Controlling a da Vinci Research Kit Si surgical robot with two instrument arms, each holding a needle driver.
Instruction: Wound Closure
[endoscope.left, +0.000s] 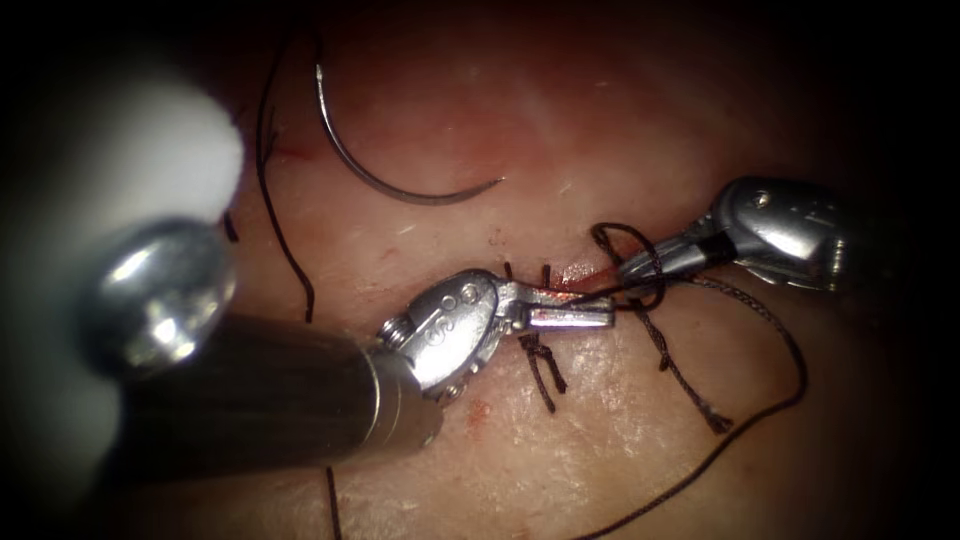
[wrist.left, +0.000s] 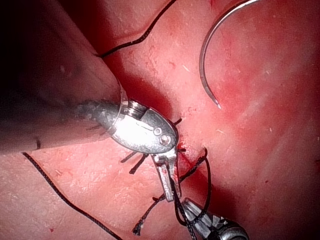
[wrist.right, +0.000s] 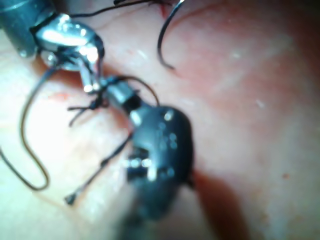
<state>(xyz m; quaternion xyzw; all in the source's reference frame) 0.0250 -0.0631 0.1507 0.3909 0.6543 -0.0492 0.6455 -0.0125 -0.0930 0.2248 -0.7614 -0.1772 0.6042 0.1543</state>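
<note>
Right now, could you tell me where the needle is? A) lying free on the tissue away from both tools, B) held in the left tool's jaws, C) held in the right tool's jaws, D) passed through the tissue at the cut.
A: the curved needle lies loose on the tissue, apart from both tools, while the left tool and the right tool meet at the thread by the cut.

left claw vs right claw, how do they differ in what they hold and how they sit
The shiny steel left claw comes in from the left, shut on the dark braided thread just below the cut. The right claw comes in from the right with a thread loop around it; its grip is unclear. Neither holds the curved steel needle, which lies free on the pale tissue.
</note>
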